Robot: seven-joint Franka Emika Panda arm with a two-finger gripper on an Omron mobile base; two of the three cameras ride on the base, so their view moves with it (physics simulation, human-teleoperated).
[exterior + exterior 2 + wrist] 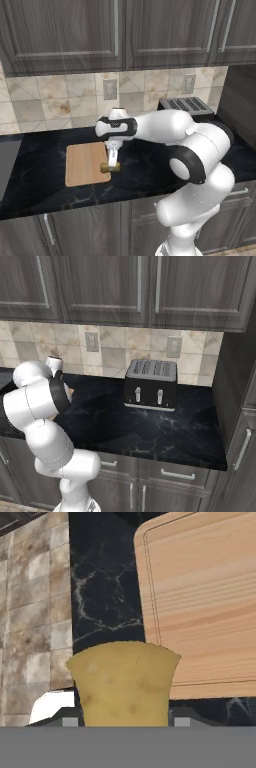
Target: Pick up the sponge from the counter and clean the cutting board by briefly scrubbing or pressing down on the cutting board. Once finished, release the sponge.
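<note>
Jaws closed on the sponge (pixel 122 682) (pinched, flaring outward), held at the cutting board's (pixel 86 162) right edge; the board's long axis runs front-to-back, bare worktop (pixel 145 170) rightward.

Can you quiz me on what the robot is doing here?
1. True or false: the pincer is shut on the sponge.
2. Where is the sponge? A) at the right edge of the board B) on the toaster C) far left on the counter
3. Fill in: the toaster has two silver ____ on its front.

Key:
1. True; it is squeezed between the fingers.
2. A
3. levers
</note>
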